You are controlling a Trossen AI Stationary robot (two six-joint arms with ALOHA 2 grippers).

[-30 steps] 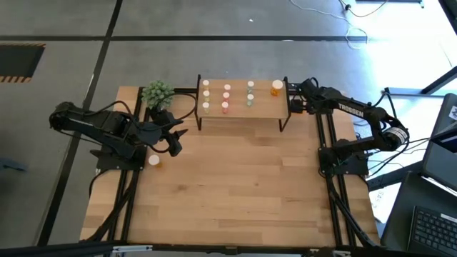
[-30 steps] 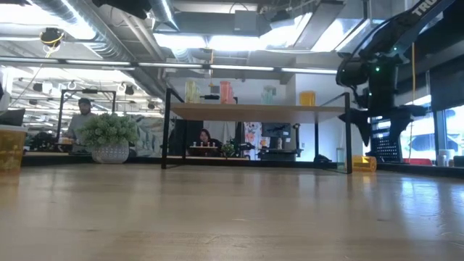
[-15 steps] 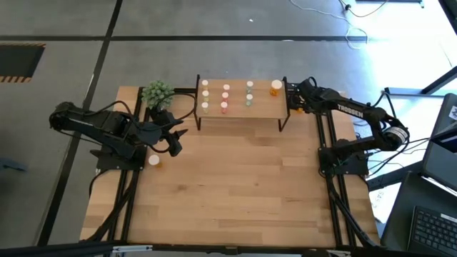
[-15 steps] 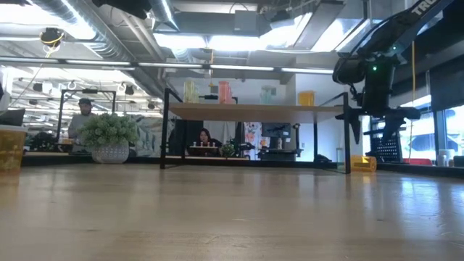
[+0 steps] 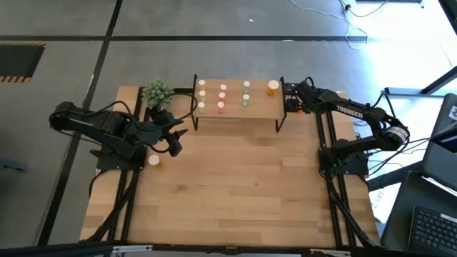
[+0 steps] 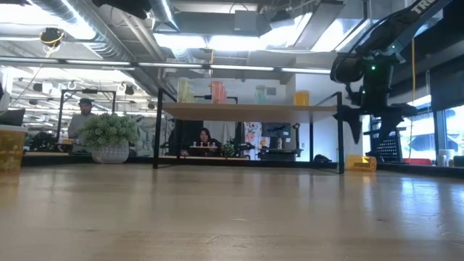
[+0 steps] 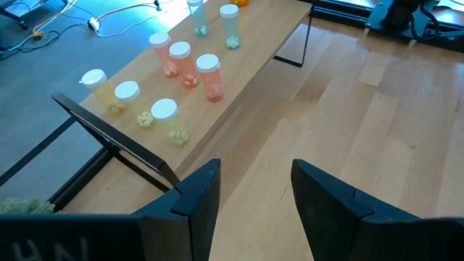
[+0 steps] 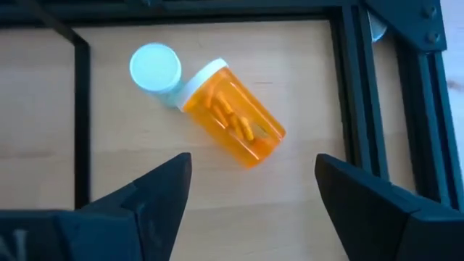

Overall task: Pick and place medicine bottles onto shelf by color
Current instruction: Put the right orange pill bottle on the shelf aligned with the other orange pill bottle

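- High view: the small wooden shelf (image 5: 235,107) stands at the far side of the table (image 5: 235,193). On it are three rows of tiny bottles (image 5: 223,97) with pale caps, and one orange bottle (image 5: 273,88) at the right end.
- The right gripper (image 5: 289,100) is just beside the shelf's right end. The left gripper (image 5: 175,139) hangs over the table near a green plant (image 5: 157,93). One more bottle (image 5: 153,161) stands on the table by the left arm.
- Low view: the bottles show on top of the shelf (image 6: 246,110), yellowish, pink, green and orange.
- Left wrist view: its fingers (image 7: 196,199) are spread apart and hold nothing. Yellowish, pink and green bottles stand on the shelf (image 7: 239,80).
- Right wrist view: its fingers (image 8: 156,192) are wide apart and hold nothing. The orange bottle (image 8: 232,112) shows between them, with a pale-capped bottle (image 8: 155,69) touching it.
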